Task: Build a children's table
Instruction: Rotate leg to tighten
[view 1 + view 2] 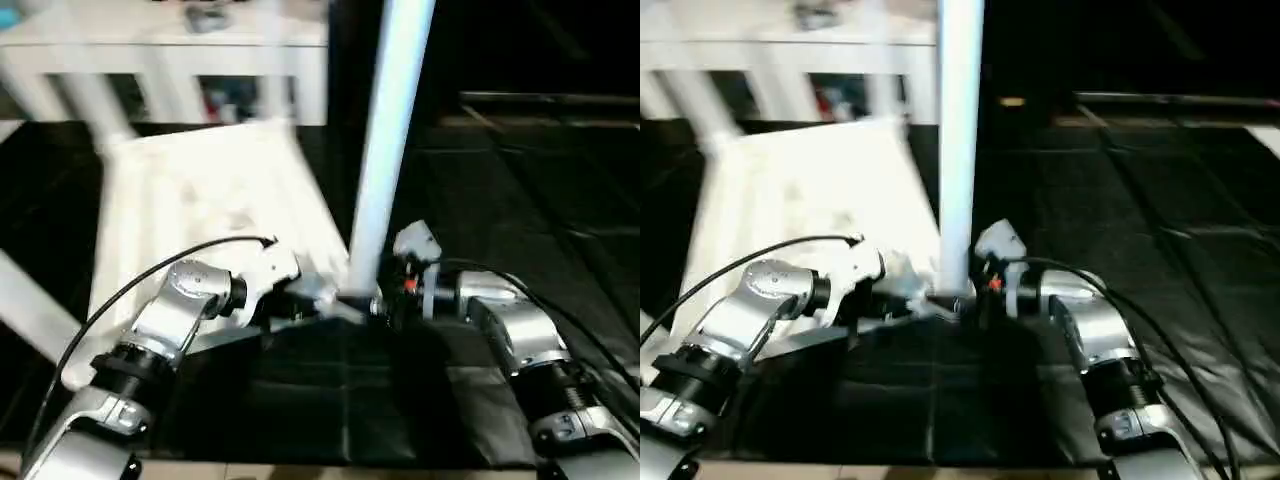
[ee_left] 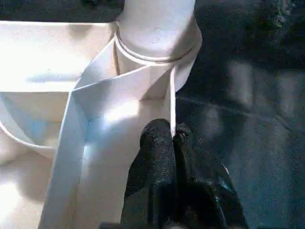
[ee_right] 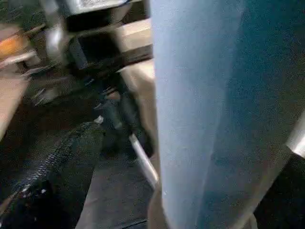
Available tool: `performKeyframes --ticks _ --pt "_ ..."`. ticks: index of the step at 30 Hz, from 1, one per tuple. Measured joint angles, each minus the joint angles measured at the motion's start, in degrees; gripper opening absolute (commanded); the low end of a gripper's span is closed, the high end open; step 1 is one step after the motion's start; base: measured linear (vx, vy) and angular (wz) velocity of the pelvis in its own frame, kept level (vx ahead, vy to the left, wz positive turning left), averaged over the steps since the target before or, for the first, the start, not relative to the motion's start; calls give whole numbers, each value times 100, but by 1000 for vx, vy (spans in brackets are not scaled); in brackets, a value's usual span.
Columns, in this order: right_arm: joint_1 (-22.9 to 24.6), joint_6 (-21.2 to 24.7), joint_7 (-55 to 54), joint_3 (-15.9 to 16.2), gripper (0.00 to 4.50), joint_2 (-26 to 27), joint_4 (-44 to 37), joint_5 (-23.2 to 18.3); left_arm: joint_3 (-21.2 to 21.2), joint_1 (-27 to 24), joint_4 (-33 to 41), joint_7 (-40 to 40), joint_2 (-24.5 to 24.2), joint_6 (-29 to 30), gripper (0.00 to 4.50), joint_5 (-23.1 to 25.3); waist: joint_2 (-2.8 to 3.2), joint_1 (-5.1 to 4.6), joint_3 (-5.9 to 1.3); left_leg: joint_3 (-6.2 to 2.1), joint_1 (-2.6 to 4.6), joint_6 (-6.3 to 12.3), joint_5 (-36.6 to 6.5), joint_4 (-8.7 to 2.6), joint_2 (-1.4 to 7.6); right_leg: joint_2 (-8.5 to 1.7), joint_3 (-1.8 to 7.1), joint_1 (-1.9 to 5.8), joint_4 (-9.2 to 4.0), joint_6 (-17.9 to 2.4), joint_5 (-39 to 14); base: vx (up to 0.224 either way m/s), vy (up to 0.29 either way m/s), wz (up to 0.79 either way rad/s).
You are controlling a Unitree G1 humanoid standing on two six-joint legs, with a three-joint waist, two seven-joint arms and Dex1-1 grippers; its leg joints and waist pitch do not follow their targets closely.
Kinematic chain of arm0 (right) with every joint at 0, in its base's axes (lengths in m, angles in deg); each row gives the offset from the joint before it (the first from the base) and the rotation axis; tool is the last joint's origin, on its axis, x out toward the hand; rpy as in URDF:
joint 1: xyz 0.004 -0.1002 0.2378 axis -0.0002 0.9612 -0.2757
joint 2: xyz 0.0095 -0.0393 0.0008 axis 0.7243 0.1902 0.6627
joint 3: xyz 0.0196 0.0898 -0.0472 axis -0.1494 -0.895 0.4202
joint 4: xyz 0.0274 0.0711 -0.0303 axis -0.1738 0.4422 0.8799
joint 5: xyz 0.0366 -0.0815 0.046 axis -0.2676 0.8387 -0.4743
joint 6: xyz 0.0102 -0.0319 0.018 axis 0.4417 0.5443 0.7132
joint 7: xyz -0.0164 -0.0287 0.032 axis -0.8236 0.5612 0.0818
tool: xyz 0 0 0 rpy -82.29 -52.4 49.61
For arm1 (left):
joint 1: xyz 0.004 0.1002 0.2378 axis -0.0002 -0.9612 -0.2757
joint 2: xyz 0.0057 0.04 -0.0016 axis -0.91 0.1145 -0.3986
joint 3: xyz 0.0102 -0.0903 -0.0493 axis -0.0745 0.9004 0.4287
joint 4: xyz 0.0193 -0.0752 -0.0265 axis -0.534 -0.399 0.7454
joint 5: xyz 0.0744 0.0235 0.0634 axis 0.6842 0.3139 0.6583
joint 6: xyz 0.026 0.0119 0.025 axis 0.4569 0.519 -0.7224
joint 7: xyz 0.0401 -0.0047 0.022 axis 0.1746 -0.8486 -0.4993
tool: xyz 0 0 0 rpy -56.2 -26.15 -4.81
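Children's table top (image 1: pixel 200 200) lying upside down on black floor mat (image 1: pixel 520 200), 1 leg (image 1: pixel 385 150) standing upright in its near-right corner socket (image 2: pixel 157 43). Left gripper (image 2: pixel 167 143) pinching shut on the rim beside it. Right gripper (image 1: pixel 385 290) beside the leg's base, jaws open.

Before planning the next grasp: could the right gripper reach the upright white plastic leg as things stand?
Probably yes: the right gripper sits right beside the upright white plastic leg at its base, nothing between them.
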Motion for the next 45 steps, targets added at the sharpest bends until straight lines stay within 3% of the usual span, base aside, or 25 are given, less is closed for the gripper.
performKeyframes --ticks 4,9,10,12,13,16,30,35,41,45 --pt "-76 -22 859 143 449 -445 16 -66 -104 -74 138 420 -282 -160 0 -69 -2 28 -1 -1 -32 4 -2 36 4 0 8 0 11 -1 1 0 0 0" --pt "-122 -27 1338 276 449 -483 17 -92 -234 -116 307 690 -435 -203 0 -110 -1 60 -1 -3 -37 5 -1 39 8 0 5 1 17 0 0 0 0 0" --pt "-138 -2 1436 312 422 -481 19 -139 -267 -132 344 768 -485 -270 0 -112 -2 70 -1 -3 -40 5 -1 42 9 1 5 1 17 1 0 0 0 0" --pt "-189 20 1556 346 422 -476 25 -232 -284 -159 384 911 -562 -328 0 -114 -2 86 -1 -3 -41 5 0 43 10 1 5 1 17 1 0 0 0 0" --pt "-233 24 1603 353 398 -476 36 -256 -303 -172 414 967 -597 -367 0 -114 -2 109 -1 -3 -41 5 0 45 10 1 6 1 17 1 0 0 0 0" --pt "-319 20 1722 394 379 -476 56 -264 -371 -204 491 1079 -651 -410 0 -127 -4 155 -2 -3 -43 5 -1 46 10 0 6 3 16 1 0 0 0 0" --pt "-317 87 1992 562 255 -412 243 -296 -406 -247 564 1060 -631 -413 0 -147 -10 151 -4 -2 -45 5 0 56 11 0 8 2 23 2 -1 0 0 0" --pt "-299 140 1976 544 217 -411 192 -302 -394 -273 574 1030 -623 -382 0 -185 -11 154 -4 -2 -45 5 0 57 11 0 8 3 24 3 -1 0 0 0" --pt "-122 263 1805 410 209 -398 14 -328 -379 -272 572 906 -500 -210 0 -199 -9 161 -5 -2 -43 7 1 62 10 -2 13 8 30 3 -1 0 0 0" --pt "-47 400 1121 199 209 -252 -6 -288 -235 -165 369 517 -316 140 0 -181 -7 117 -6 -3 -32 6 2 74 8 -1 18 10 43 35 -15 0 0 0"
